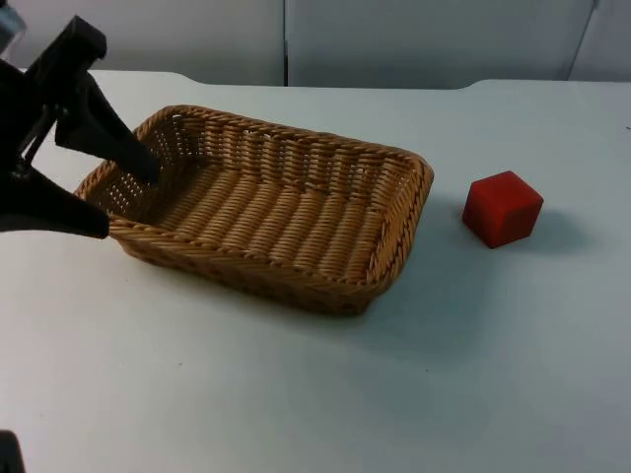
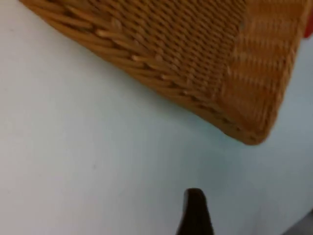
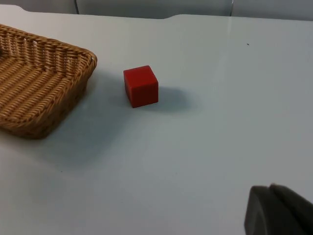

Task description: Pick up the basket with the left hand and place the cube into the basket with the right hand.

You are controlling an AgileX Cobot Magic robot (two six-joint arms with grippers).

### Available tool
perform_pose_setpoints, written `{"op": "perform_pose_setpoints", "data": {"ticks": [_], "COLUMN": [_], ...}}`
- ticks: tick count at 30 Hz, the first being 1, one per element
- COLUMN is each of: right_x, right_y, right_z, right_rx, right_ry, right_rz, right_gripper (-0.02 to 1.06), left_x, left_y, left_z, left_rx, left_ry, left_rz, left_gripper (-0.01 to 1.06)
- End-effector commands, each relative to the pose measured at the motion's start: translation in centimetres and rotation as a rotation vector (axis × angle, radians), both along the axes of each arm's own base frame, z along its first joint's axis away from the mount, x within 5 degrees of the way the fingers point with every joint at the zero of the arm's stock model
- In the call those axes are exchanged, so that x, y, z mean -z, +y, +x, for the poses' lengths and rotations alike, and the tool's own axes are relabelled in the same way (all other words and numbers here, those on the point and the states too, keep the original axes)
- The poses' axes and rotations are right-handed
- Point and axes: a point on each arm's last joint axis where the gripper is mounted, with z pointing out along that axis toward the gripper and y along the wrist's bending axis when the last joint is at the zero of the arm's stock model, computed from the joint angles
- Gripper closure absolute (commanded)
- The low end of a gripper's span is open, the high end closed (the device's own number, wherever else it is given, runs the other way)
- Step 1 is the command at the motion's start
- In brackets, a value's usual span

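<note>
A woven wicker basket (image 1: 266, 212) sits on a white tabletop (image 1: 296, 394). It is a shallow rectangle and holds nothing. Whether the end of the basket away from the cube touches the tabletop is hard to judge. A red cube (image 1: 503, 208) rests on the tabletop near the basket's other short end, apart from it and not touching.

The left tool (image 1: 123, 192) is at the basket's short end farthest from the cube. Its black fingers are still above the basket's end, not yet around the wall. The tool is part open, not yet clenched on the rim of the basket. In the left wrist view the basket's woven side and a corner show close up.

The right arm waits, well back from the cube. In its wrist view, the cube stands just beside the basket's end. The right tool (image 3: 281, 210) is clenched on nothing.

The step in hand is likely reaching to grip the basket's rim. To do it well, the grip should be firm on the rim, and the lift after it should be slow and level, since a one-end hold lets the far end sag. The open top should stay facing up and within reach of the cube.
</note>
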Motion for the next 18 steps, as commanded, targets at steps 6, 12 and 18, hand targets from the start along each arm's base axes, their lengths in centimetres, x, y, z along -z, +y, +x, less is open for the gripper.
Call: {"op": "perform_pose_setpoints", "data": {"ticks": [6, 12, 18], "right_x": [0.1, 0.1, 0.1], "right_y": [0.0, 0.0, 0.0], "right_z": [0.0, 0.0, 0.0], "right_rx": [-0.003, -0.003, -0.003], "right_ry": [-0.007, -0.007, -0.007], "right_rz": [-0.006, -0.006, -0.006], "right_gripper": [1.05, 1.05, 1.05], "left_x": [1.8, 4.2, 7.0], "left_y": [0.9, 0.9, 0.6], "left_z": [2.0, 2.6, 2.5], "left_rx": [-0.265, -0.316, -0.303], "left_ry": [0.021, 0.098, 0.198], "left_rz": [0.050, 0.027, 0.020], "left_gripper": [0.44, 0.44, 0.44]}}
